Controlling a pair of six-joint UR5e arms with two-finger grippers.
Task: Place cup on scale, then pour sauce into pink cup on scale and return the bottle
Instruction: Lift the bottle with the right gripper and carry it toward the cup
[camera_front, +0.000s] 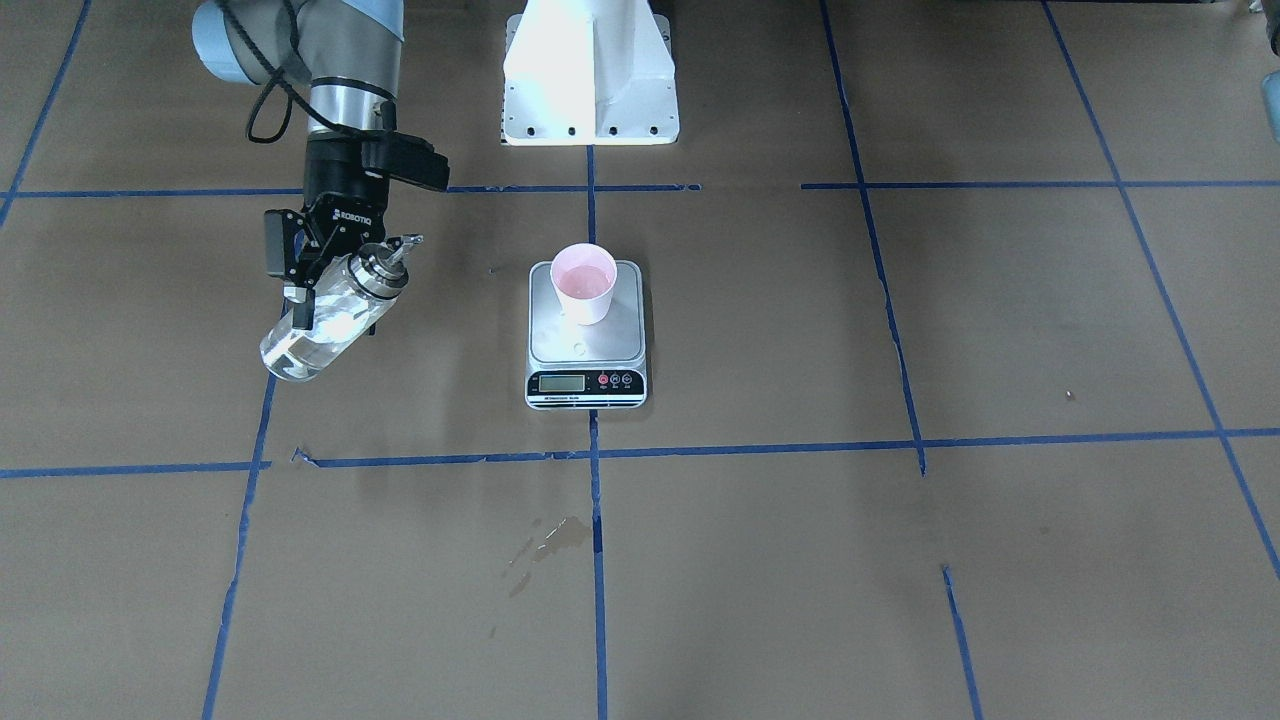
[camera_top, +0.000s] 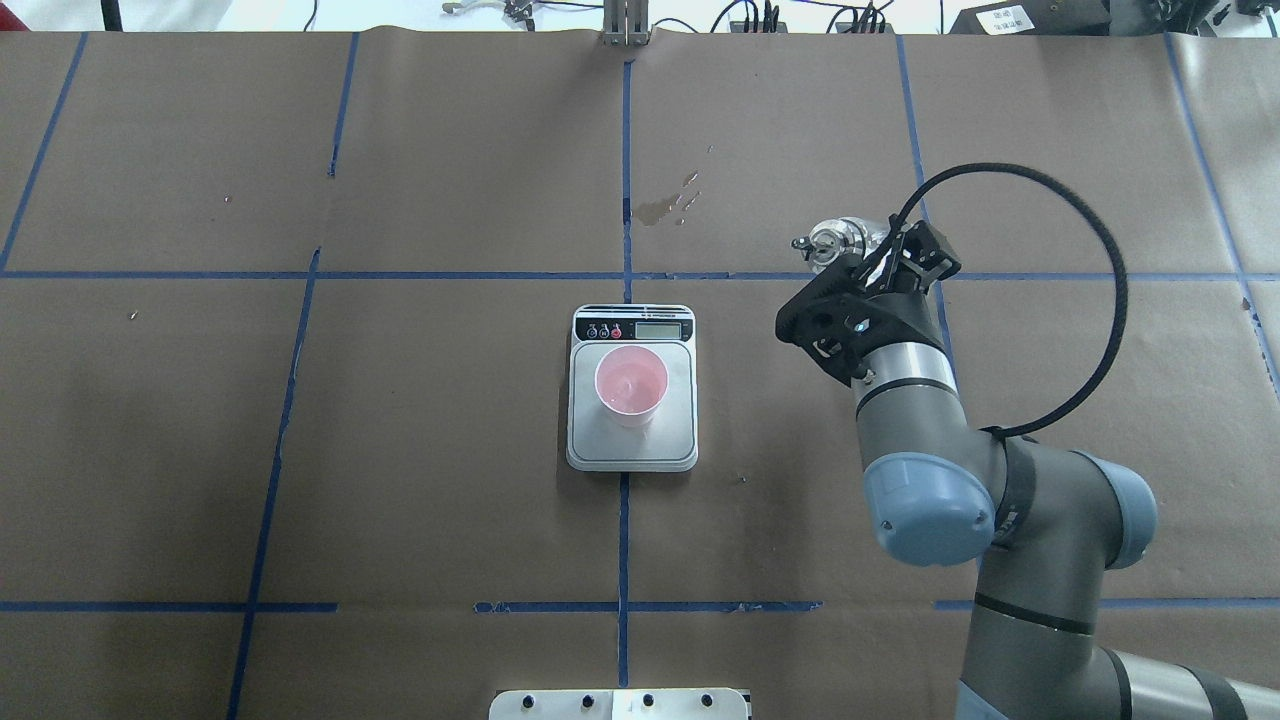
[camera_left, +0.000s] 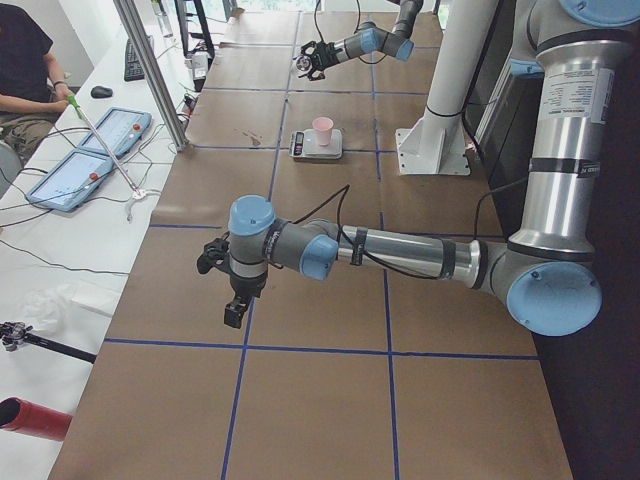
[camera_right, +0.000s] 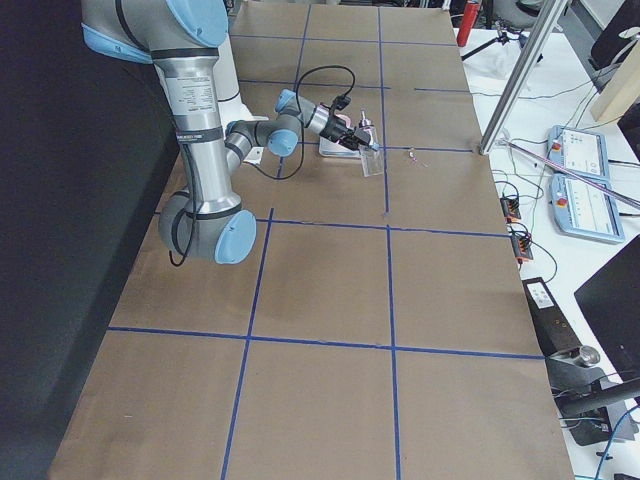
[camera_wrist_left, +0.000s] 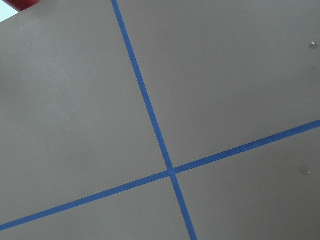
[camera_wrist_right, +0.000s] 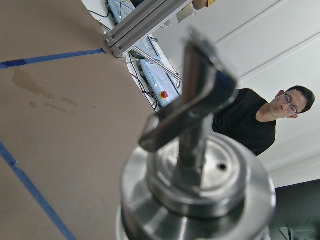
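The right claw (camera_front: 335, 302) grips the tilted bottle (camera_front: 300, 350), well apart from the cup (camera_front: 585, 282) standing on the scale (camera_front: 586, 348), the left claw (camera_left: 235, 310) is empty, though whether it is open or closed cannot be told, and I judge that tilting further before reaching the cup would spill sauce (camera_front: 285, 362) onto the table (camera_front: 800, 560).

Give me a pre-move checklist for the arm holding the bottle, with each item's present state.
1. Cup standing upright on the scale: ok.
2. Bottle held firmly: ok, the right gripper is shut around its glass body, with the bottle tilted.
3. Spout over the cup: not ok, the bottle is off to the side, apart from the scale.
4. Liquid left in the bottle: ok, clear liquid shows in the lower end.
5. Display reading: cannot tell, too small.
6. Left gripper out of the way: ok, it is far along the table from the scale.
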